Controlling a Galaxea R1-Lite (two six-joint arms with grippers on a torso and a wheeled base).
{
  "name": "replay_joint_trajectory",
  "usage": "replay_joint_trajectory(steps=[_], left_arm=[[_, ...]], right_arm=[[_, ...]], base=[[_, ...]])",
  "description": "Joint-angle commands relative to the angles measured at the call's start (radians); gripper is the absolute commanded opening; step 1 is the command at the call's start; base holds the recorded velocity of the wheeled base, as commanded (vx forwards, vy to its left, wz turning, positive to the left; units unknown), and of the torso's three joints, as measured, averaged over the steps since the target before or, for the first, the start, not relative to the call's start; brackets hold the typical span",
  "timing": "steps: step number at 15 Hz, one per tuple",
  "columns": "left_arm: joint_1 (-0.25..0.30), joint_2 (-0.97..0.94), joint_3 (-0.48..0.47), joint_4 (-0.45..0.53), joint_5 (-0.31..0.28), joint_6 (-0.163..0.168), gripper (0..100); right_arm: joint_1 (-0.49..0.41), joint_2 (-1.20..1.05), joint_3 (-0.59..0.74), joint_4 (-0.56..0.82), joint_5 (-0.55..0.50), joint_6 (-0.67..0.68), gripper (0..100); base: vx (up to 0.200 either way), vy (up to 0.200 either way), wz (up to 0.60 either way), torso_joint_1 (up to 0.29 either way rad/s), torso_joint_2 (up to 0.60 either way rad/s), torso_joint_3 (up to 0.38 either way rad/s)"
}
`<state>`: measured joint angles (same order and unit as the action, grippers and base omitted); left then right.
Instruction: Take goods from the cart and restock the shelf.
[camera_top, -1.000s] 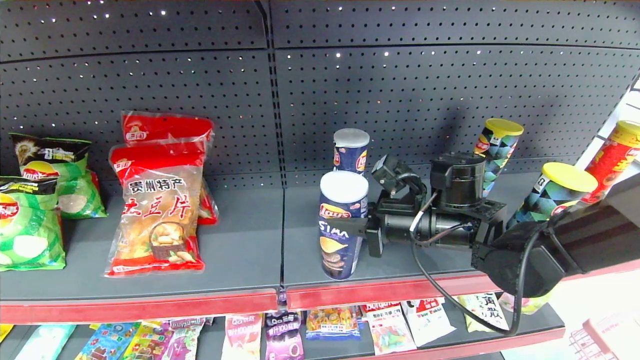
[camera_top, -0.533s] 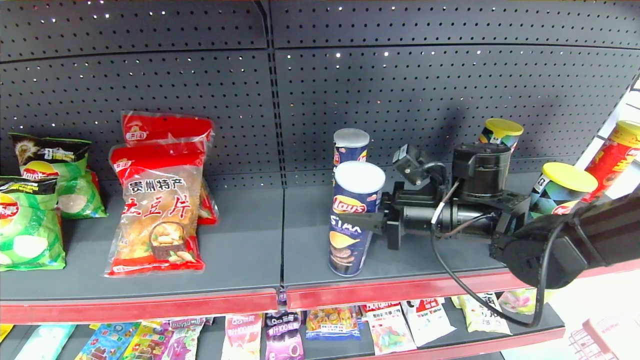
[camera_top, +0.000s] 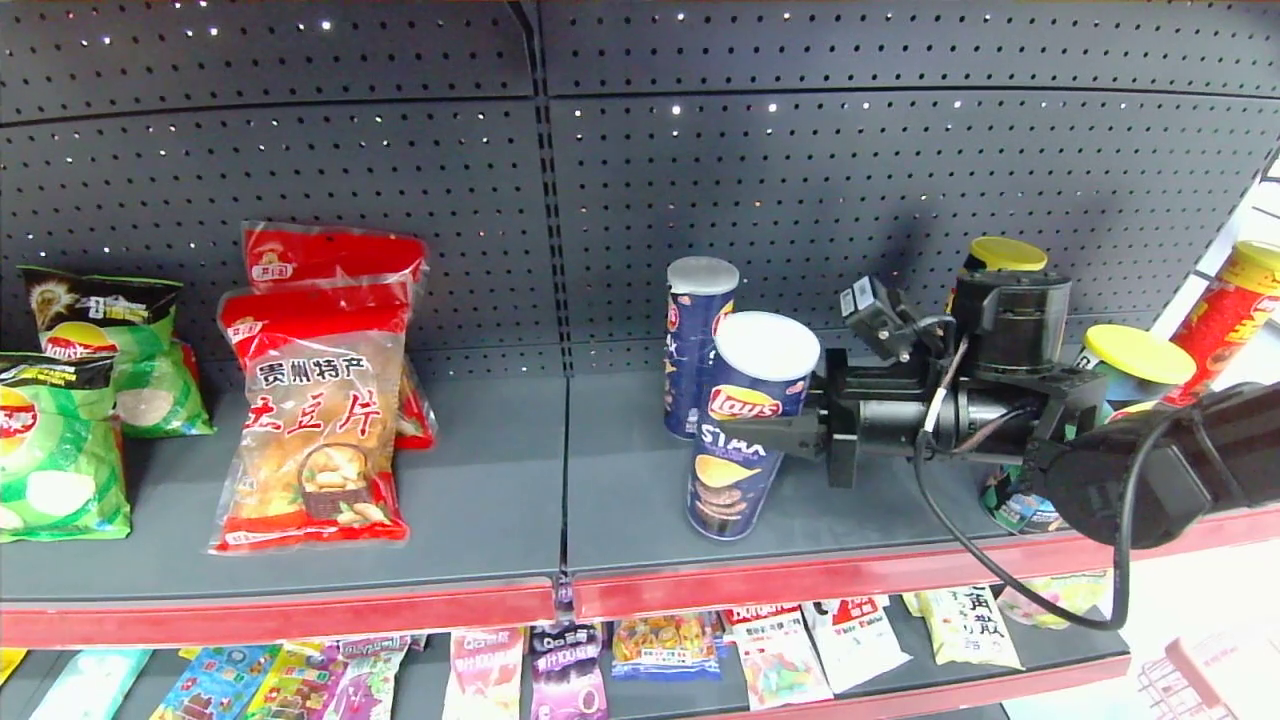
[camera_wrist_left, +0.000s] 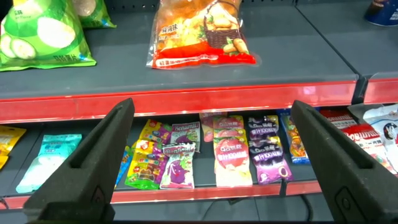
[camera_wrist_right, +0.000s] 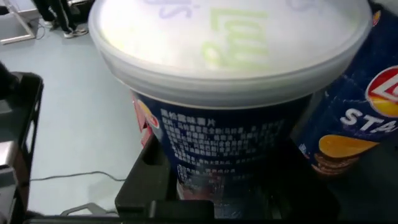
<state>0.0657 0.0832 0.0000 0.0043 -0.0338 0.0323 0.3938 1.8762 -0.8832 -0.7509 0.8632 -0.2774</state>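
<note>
My right gripper (camera_top: 792, 436) is shut on a blue chip can with a white lid (camera_top: 745, 430). The can leans with its lid toward the right, and its base is low over the grey shelf board (camera_top: 480, 500) near the red front edge. A second blue can (camera_top: 695, 340) stands upright just behind and left of it. The right wrist view looks down on the held can (camera_wrist_right: 236, 124), with the other can (camera_wrist_right: 354, 130) beside it. My left gripper (camera_wrist_left: 211, 168) hangs open in front of the shelf's red edge, holding nothing.
Yellow-lidded patterned cans (camera_top: 1135, 365) and a red can (camera_top: 1225, 310) stand to the right, close behind my right arm. Red snack bags (camera_top: 315, 430) and green chip bags (camera_top: 60, 450) fill the shelf's left half. Small candy packets (camera_top: 560, 660) line the lower shelf.
My right gripper has carried the blue can to the right along the shelf and a little further in. The can now leans more. The other goods stayed put.
</note>
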Motion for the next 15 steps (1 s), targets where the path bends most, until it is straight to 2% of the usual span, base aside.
replay_joint_trajectory(steps=[1,3,15], left_arm=[[0.000,0.001,0.000,0.000,0.000,0.000,100],[0.000,0.001,0.000,0.000,0.000,0.000,100],[0.000,0.001,0.000,0.000,0.000,0.000,100]], right_arm=[[-0.009,-0.003,0.006,0.002,0.022,-0.014,0],[-0.004,0.008,0.006,0.002,0.051,-0.020,0],[0.003,0.075,-0.016,0.002,0.046,-0.029,0]], base=[[0.000,0.000,0.00,0.000,0.00,0.000],[0.000,0.000,0.00,0.000,0.00,0.000],[0.000,0.000,0.00,0.000,0.00,0.000]])
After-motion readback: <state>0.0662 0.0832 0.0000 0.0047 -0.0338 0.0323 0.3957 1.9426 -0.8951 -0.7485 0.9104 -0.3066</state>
